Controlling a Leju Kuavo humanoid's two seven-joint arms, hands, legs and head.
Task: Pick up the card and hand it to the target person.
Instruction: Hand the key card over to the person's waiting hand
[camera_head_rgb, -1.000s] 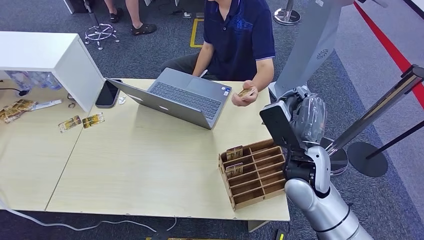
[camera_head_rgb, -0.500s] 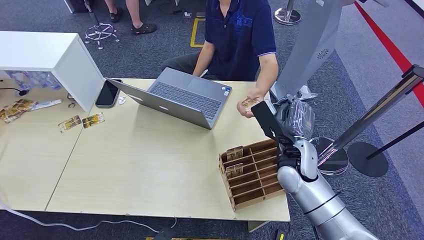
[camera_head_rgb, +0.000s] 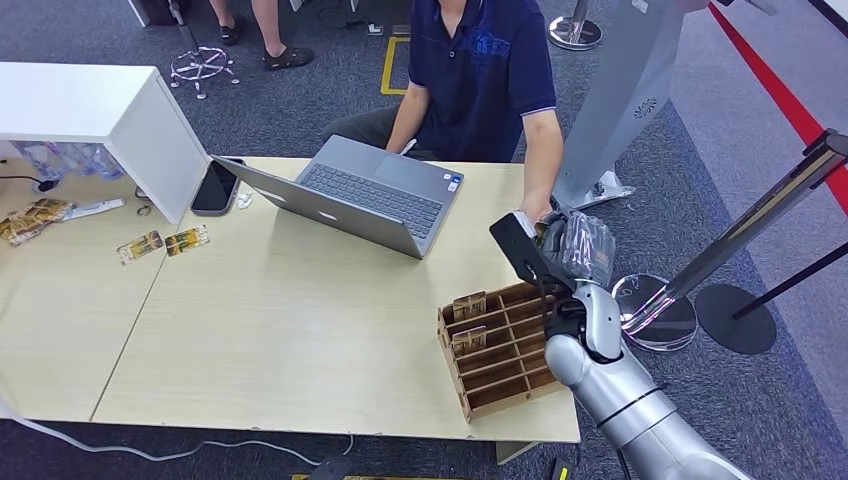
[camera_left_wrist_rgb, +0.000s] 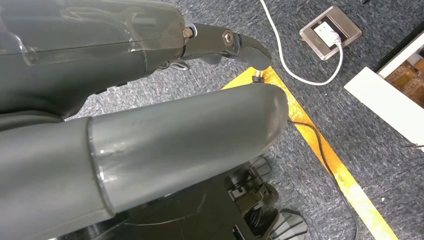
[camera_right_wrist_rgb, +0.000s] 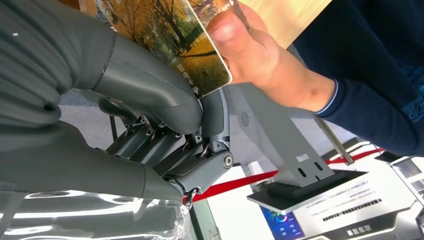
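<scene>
The right hand (camera_right_wrist_rgb: 150, 100) is pinching the card (camera_right_wrist_rgb: 170, 40) between its thumb and fingers, holding it up just past the far end of the wooden card rack (camera_head_rgb: 500, 345). The person's hand (camera_right_wrist_rgb: 260, 60) is gripping the card's other edge, probably to take it. The left hand (camera_left_wrist_rgb: 150, 100) is hanging over the floor, and I cannot tell how its fingers are lying.

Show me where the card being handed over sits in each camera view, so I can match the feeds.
Head view: barely visible, mostly hidden behind the right hand near the table's far right edge, where the person's hand reaches.
Left wrist view: not in it.
Right wrist view: the card lies near the upper edge, between the robot's thumb and the person's fingers.
Shared landmark: the person's dark blue sleeve.
</scene>
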